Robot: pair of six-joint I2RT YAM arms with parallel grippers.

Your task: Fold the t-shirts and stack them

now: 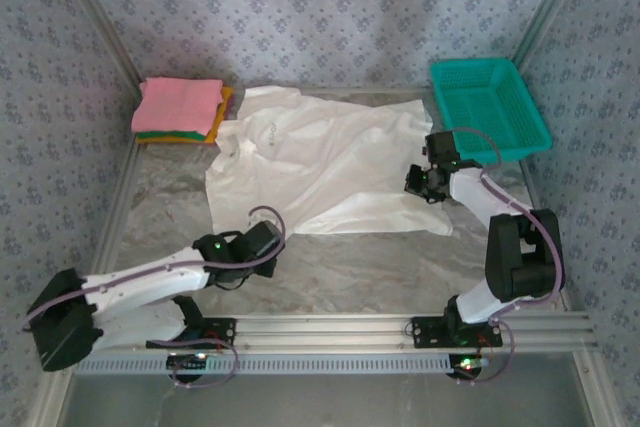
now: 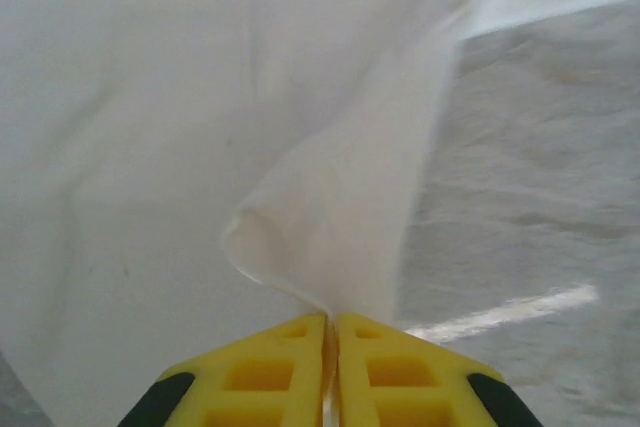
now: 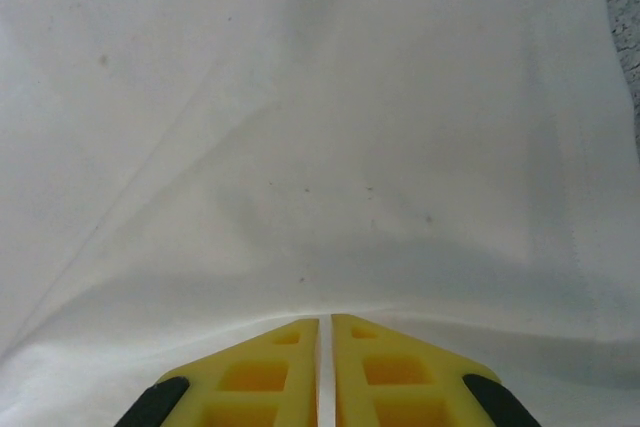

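I'm looking at a teal mesh basket (image 1: 492, 107) sitting in the far right corner of the grey marbled table (image 1: 350, 267). Flowered blue-grey wallpaper (image 1: 320, 7) is closing in three sides, and a slotted aluminium rail (image 1: 400, 327) is running along the near edge.

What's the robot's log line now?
left gripper: shut on white t-shirt | right gripper: part open over white t-shirt | folded shirts: far left

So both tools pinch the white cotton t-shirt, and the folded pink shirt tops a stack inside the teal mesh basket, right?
No: the top external view shows the folded pink shirt topping a stack on the table, apart from the teal mesh basket. Only the left tool pinches the white cotton t-shirt.
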